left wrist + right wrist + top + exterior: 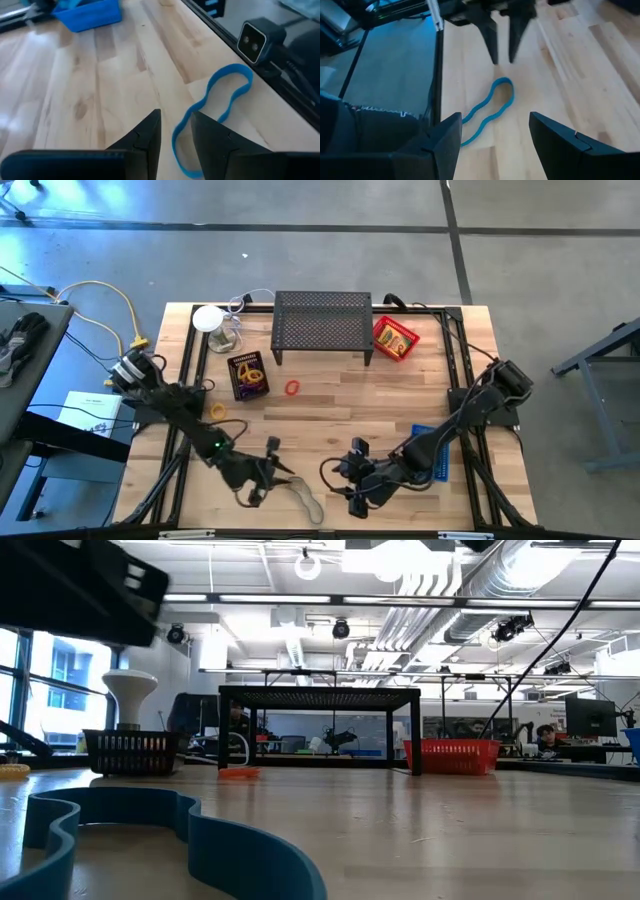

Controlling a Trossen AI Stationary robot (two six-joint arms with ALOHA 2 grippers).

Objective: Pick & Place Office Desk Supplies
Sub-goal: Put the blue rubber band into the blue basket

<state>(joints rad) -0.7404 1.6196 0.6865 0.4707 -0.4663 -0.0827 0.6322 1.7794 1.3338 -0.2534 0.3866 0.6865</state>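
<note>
A blue rubber band (216,102) lies flat in a wavy loop on the wooden table near its front edge, also in the right wrist view (490,110), the high view (306,498) and the low view (200,840). My left gripper (175,135) is low over one end of the band, open by a narrow gap, and no touch shows. My right gripper (495,145) hovers higher on the band's other side, facing the left one, its fingers open wide and empty. A red ring (292,388) and a yellow ring (218,411) lie farther back.
At the back stand a black perforated stand (322,330), a red mesh tray (395,338) and a white-topped glass object (212,323). A dark box (248,375) lies left of centre. A blue tray (432,452) sits beside the right arm. A small camera (257,40) stands at the front edge.
</note>
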